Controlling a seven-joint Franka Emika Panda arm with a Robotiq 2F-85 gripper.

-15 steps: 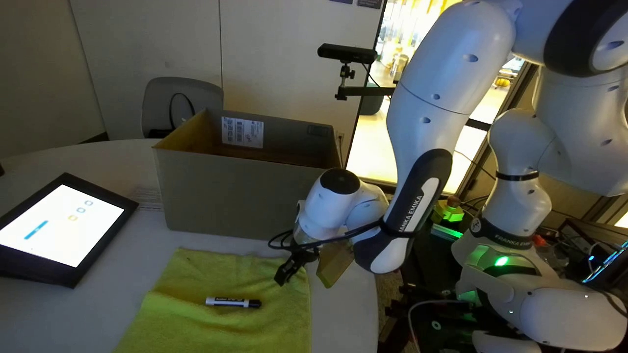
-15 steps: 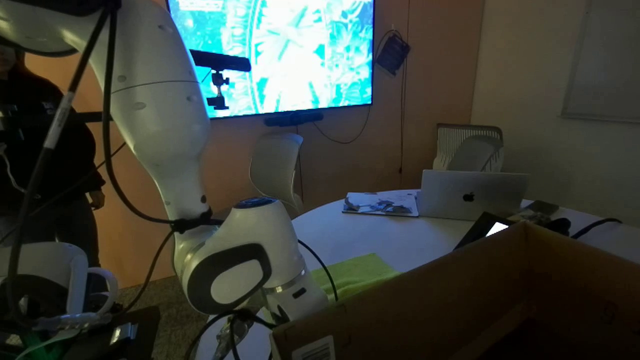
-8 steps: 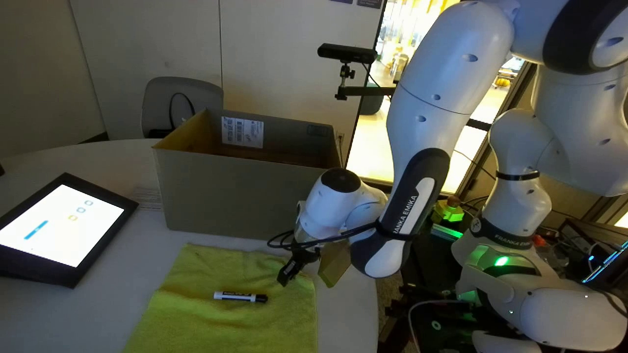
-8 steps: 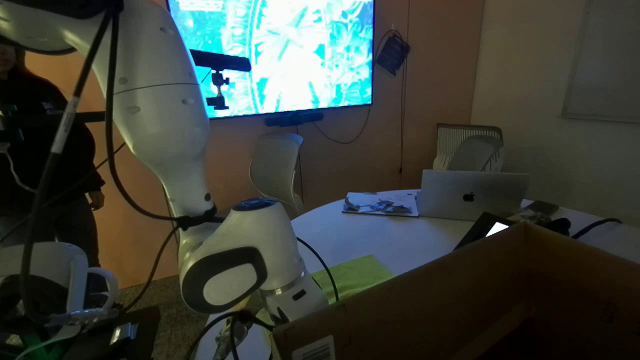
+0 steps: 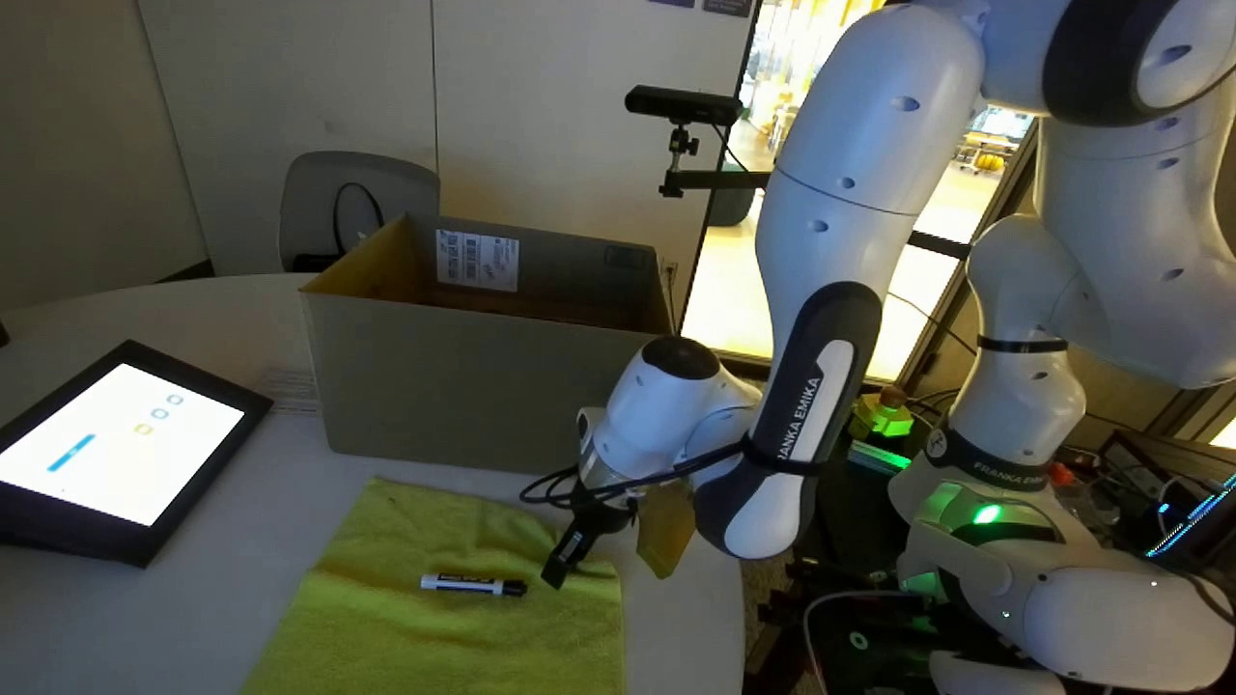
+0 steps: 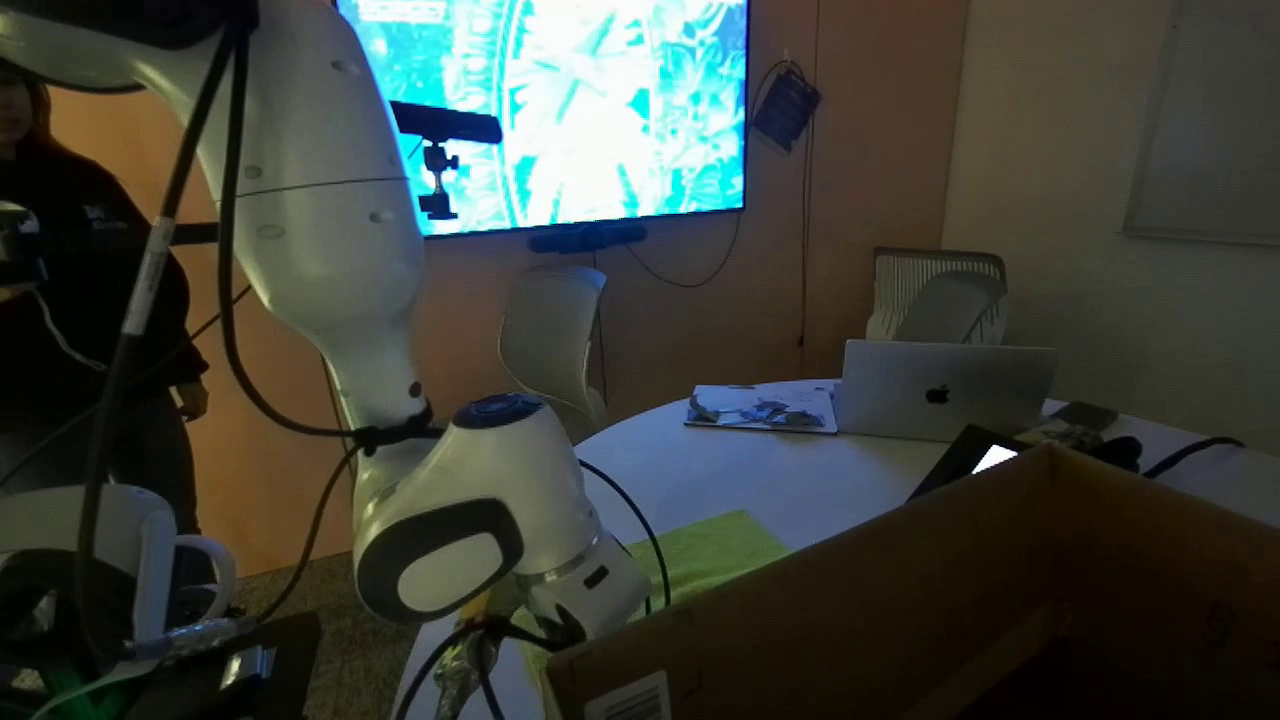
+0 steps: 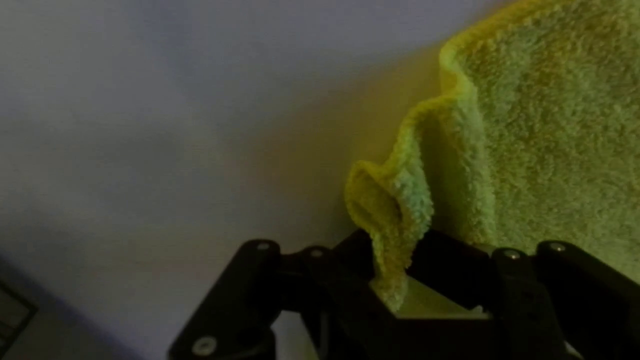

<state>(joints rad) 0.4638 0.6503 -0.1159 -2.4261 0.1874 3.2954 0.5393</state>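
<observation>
On tbl [image 5: 126, 627], cdbd box [image 5: 473, 386], label [image 5: 477, 260] inside, end effector [image 7: 395, 255] pinching yel towel [image 7: 560, 135]

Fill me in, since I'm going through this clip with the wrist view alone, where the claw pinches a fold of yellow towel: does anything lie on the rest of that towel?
Observer: Yes, an exterior view shows a marker lying on the yellow towel.
Operator: Which of its ends is nearer the claw?
Observer: The dark one.
Operator: Does any computer stand on the table?
Observer: Yes, a silver laptop with its lid raised, seen in an exterior view.
</observation>
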